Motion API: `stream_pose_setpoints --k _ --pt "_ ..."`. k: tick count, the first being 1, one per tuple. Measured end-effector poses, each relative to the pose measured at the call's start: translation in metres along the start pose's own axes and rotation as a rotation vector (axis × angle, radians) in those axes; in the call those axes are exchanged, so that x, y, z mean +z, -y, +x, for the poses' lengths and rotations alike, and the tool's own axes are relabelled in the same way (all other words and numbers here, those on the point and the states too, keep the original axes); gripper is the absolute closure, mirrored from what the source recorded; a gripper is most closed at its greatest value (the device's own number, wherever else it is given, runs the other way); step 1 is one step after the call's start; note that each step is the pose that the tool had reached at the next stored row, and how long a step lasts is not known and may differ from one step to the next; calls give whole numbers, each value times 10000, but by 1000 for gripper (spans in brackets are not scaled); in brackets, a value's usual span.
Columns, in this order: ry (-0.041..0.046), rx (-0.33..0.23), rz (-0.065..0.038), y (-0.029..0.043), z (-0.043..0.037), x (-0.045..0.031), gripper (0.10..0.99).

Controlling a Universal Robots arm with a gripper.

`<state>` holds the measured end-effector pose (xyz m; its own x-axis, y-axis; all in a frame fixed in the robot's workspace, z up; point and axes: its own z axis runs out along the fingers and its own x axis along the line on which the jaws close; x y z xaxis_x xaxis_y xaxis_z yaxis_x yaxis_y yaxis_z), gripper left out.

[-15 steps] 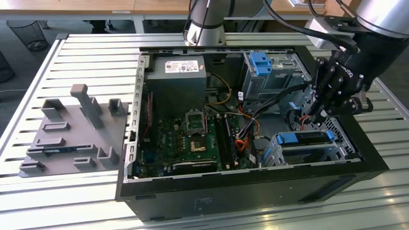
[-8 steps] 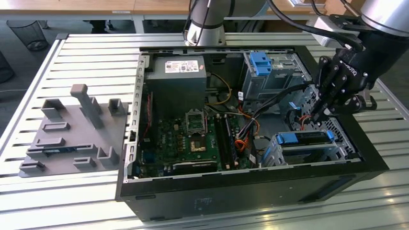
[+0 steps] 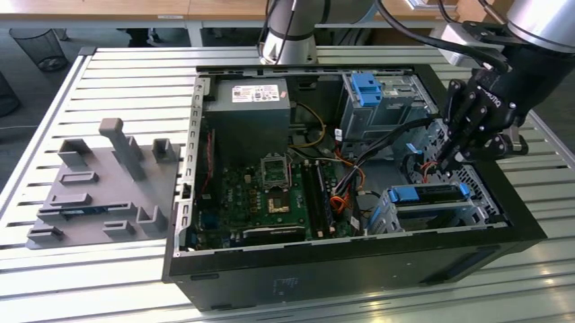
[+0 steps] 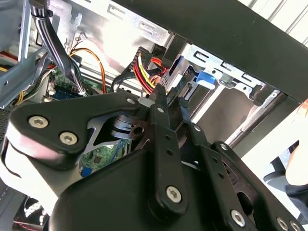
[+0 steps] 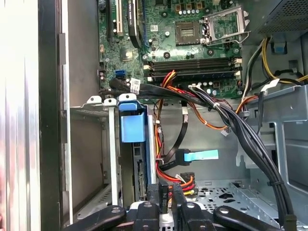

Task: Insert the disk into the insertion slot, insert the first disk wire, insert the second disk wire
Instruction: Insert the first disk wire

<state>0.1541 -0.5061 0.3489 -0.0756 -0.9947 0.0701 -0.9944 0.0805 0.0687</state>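
The disk, in its bright blue frame, sits inside the insertion slot, the low silver cage at the case's front corner on the exterior view's right. My gripper hangs just behind that cage. In the first wrist view my gripper is shut on a black plug with red, yellow and black wires, close to the disk's rear edge. A second black cable with a black plug and pale blue tag lies loose beside it. In the second wrist view the gripper pinches near the same wires.
A taller grey cage with a blue latch stands at the back. Thick black cable bundles cross between the cages. The motherboard and power supply fill the case's other side. A grey fixture plate lies outside.
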Motion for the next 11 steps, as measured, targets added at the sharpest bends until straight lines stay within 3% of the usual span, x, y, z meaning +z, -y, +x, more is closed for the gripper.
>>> stream_pose_setpoints --k 2,3,7,11 --pt "0 13 -1 1 0 2 847" --pt "1 14 -1 1 0 3 914" --pt "-2 -29 2 1 0 4 922" --pt "-12 -283 123 -7 1 10 922"
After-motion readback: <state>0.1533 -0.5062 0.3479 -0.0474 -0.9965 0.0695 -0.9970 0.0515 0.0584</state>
